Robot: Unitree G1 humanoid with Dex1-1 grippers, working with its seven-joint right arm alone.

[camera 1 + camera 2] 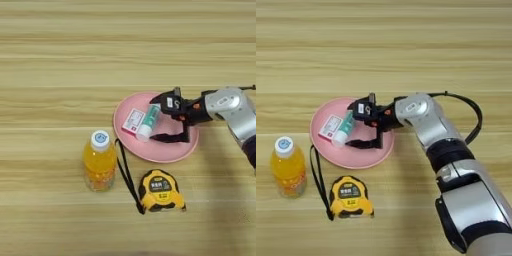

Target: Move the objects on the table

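Note:
A green-and-white tube (149,121) lies on the round pink plate (167,151), with a flat white-and-red packet (133,120) just to its left. My right gripper (154,119) reaches in from the right over the plate. It is open, with one black finger (159,99) beyond the tube's far end and the other (167,137) by its white cap end. I cannot tell whether they touch the tube. In front of the plate, a yellow-black tape measure (161,191) rests on the table (125,50). Its black strap (126,172) runs back to the left.
An orange drink bottle (100,161) with a white cap stands upright left of the tape measure, close to the plate's front left rim. My silver forearm (426,117) crosses the right side of the table, with a black cable looping behind it.

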